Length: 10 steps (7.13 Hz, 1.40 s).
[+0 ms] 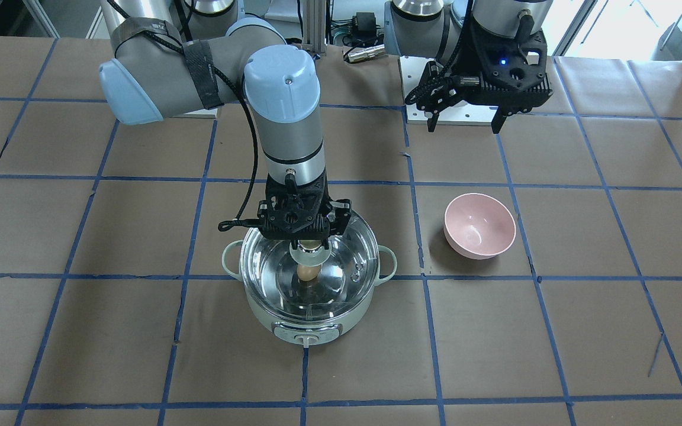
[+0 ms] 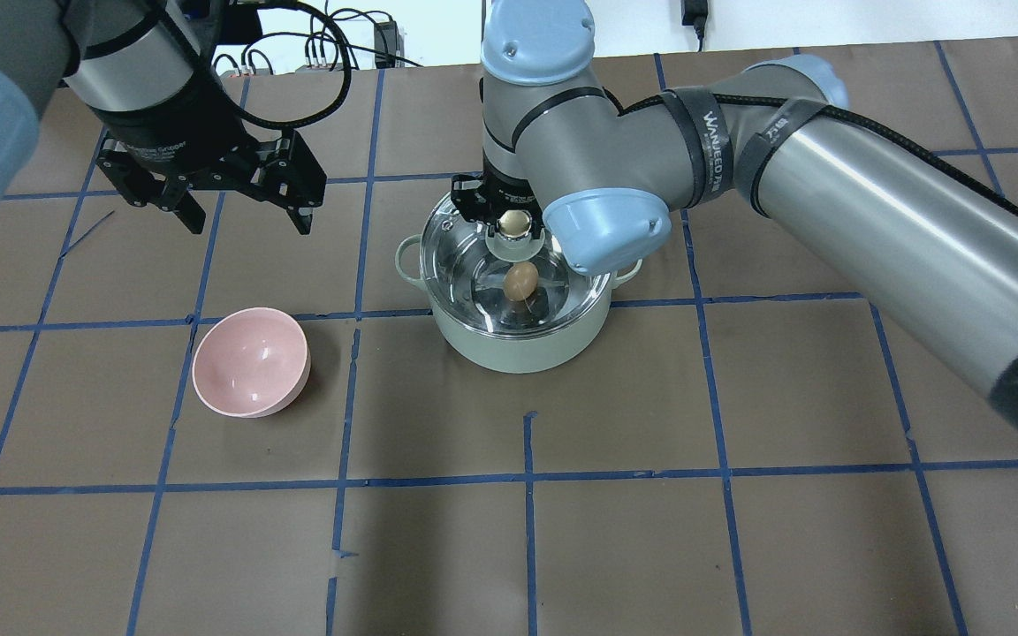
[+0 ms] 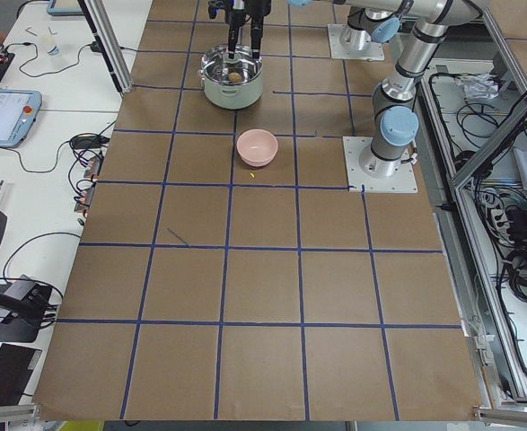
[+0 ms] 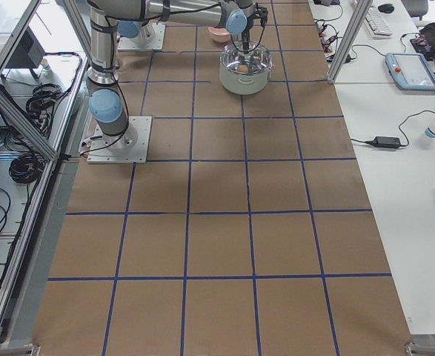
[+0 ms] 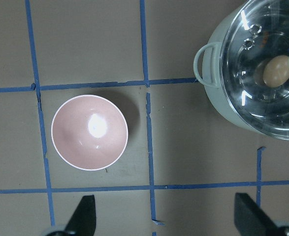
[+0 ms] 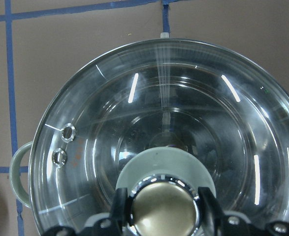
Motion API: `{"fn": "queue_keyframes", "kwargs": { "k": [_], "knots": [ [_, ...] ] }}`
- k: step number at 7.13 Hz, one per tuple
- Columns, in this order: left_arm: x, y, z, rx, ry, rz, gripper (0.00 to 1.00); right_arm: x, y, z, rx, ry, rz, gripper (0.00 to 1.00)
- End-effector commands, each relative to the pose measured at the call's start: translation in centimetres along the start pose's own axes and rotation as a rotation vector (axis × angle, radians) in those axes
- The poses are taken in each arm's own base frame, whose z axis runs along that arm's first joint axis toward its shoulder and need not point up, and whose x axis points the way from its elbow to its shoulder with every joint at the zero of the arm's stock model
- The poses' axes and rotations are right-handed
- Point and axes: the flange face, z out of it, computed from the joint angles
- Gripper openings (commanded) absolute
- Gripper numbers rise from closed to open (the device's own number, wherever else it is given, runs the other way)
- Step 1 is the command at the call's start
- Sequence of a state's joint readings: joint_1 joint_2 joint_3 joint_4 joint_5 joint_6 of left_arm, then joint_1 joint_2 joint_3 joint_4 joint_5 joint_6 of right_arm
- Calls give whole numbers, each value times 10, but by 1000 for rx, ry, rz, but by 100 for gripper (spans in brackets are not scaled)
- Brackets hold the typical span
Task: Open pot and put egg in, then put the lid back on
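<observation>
Here's the pot (image 1: 308, 322): pale mint green, shiny steel inside, with loop handles (image 1: 231, 260) at 3 and 9 o'clock in the front-facing view and the dial (image 1: 308, 338) at 6. The lid (image 1: 341, 278), clear glass with a pale green centre, covers the pot's mouth. Through the glass you can see the egg (image 1: 306, 271), tan-brown, inside the pot near the middle.

The right gripper (image 1: 311, 239) comes straight down and is clamped on the lid by its beige knob (image 6: 164, 209). The right wrist view shows a black finger (image 6: 119, 211) tight against either side of it, plus small metal vent holes (image 6: 68, 132) at 9 o'clock on the glass. The egg doesn't show there, because the knob and its base fill the centre.

The overhead view adds the left gripper (image 2: 248, 221), which hangs with jaws wide apart, holding nothing. It's between 9 and 10 o'clock from the pot, well apart. A pink bowl (image 2: 250, 362) sits on the table (image 2: 739, 530) between 8 and 9 o'clock.
</observation>
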<state>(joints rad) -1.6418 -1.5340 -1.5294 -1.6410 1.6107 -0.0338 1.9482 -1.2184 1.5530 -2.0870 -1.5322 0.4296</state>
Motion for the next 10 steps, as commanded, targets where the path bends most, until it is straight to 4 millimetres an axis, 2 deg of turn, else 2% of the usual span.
{"fn": "queue_keyframes", "kwargs": {
  "k": [1, 4, 5, 6, 7, 8, 9, 10],
  "knots": [
    [1, 0, 0, 0, 0, 1, 100, -1, 0, 0, 0, -6, 0, 64],
    [1, 0, 0, 0, 0, 1, 100, 3, -4, -3, 9, -1, -4, 70],
    [1, 0, 0, 0, 0, 3, 100, 23, -16, -20, 38, -4, 19, 77],
    [1, 0, 0, 0, 0, 3, 100, 70, -34, -55, 75, 1, 33, 90],
    [0, 0, -1, 1, 0, 1, 100, 127, -45, -81, 38, 20, 92, 100],
    [0, 0, 0, 0, -2, 1, 100, 182, -48, -112, 21, 44, 34, 100],
    [0, 0, -1, 3, 0, 1, 100, 228, -48, -123, -33, 66, 29, 100],
    [1, 0, 0, 1, 0, 1, 100, 244, -45, -132, -46, 70, 48, 100]
  ]
}}
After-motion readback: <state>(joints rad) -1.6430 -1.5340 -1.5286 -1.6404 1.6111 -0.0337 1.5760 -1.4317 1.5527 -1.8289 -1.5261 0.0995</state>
